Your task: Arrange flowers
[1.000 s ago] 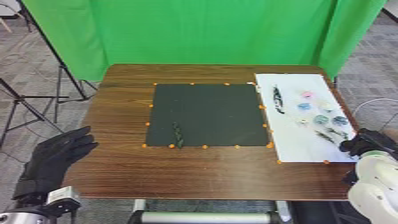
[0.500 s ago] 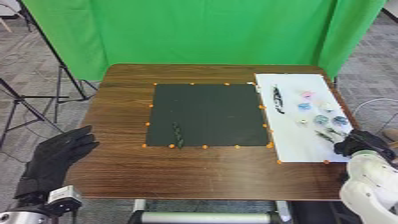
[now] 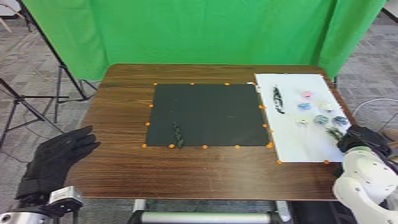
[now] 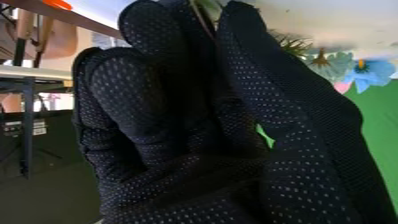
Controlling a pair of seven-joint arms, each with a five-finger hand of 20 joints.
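In the head view, my right hand (image 3: 360, 137) is at the white sheet's right edge, beside a green sprig (image 3: 334, 133). In the right wrist view, a thin stem (image 4: 205, 19) lies pinched between the thumb and fingers of my right hand (image 4: 182, 120). My left hand (image 3: 59, 154) is open at the table's left edge. Pink (image 3: 307, 94), blue (image 3: 305, 106), white (image 3: 327, 107), pale yellow (image 3: 302, 121) and blue-green flowers (image 3: 340, 120) lie on the white sheet (image 3: 298, 147). One dark green sprig (image 3: 178, 136) rests on the black sheet (image 3: 206, 110), near its front edge.
A slender black-and-white item (image 3: 278, 99) lies on the white sheet's left part. Orange markers (image 3: 205, 146) line the black sheet. The brown table (image 3: 178, 172) stands before a green curtain (image 3: 209, 35), with a tripod (image 3: 62, 75) to the left.
My right hand has moved slightly toward the back of the table, over the sprigs' stem ends. The sprigs have shifted beside it. The left hand has stayed still.
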